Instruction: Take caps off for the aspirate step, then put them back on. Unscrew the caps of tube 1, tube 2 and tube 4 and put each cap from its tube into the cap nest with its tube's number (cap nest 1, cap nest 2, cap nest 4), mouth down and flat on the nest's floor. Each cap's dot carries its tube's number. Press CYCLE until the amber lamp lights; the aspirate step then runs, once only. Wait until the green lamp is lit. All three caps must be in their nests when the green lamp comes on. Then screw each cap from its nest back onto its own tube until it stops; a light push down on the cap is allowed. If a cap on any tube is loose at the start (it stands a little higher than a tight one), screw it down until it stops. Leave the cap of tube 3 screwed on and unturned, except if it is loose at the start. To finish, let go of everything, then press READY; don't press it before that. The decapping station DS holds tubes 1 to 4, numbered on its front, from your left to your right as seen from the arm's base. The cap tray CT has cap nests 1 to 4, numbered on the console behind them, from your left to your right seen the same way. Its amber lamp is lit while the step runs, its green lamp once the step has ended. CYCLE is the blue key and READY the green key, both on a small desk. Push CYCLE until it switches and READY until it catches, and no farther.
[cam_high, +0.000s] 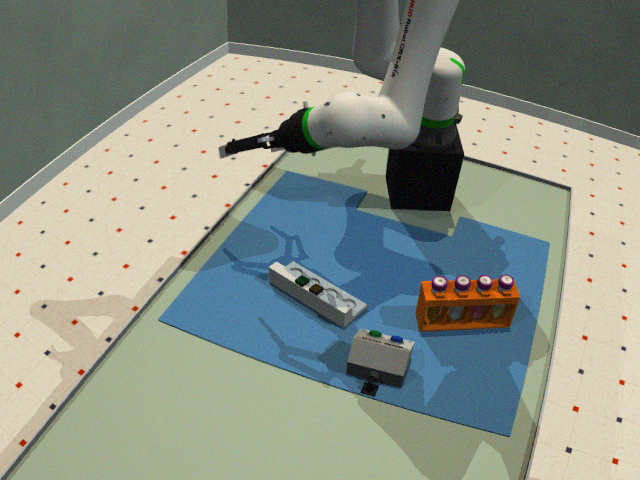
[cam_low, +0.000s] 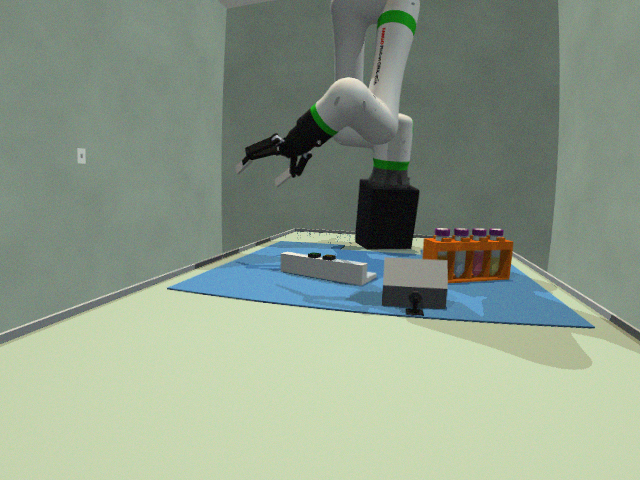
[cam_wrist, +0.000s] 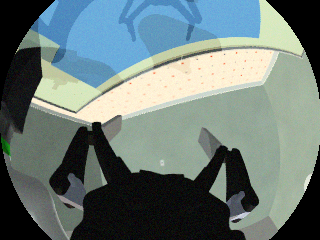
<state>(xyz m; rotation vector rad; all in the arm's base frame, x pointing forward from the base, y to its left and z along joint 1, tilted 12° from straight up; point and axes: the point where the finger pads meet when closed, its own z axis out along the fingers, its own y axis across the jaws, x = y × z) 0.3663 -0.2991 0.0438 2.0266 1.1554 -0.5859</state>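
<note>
The smooth white six-joint arm (cam_high: 361, 121), banded in glossy green at its joints, rises from a matte black block pedestal (cam_high: 454, 198) at the far edge of the pale green counter (cam_high: 155, 413). Its black two-finger gripper (cam_low: 263, 170) hangs high in the air off to the side of the flat blue mat (cam_high: 248, 310), well apart from everything on it; the jaws stand fully released, spread wide with nothing between them, and the pale flat fingertips show bare in the wrist view.

On the mat, the orange box-frame decapping station (cam_high: 467, 298) holds 4 clear upright tubes with tinted contents. All 4 round purple caps (cam_high: 439, 282) sit on their tubes, each topped with a white dot whose number is too small to read.

Beside it, nearer the mat's middle, lies the long white rectangular cap tray (cam_high: 310, 299), with shallow curved nests along 1 side and 2 small dark square lamps (cam_high: 308, 284) on its console, neither glowing. No cap lies in any nest.

Just in front stands a small grey block desk (cam_high: 377, 359) with a sloped top bearing a round green key (cam_high: 375, 333) and a round blue key (cam_high: 396, 338), side by side.
</note>
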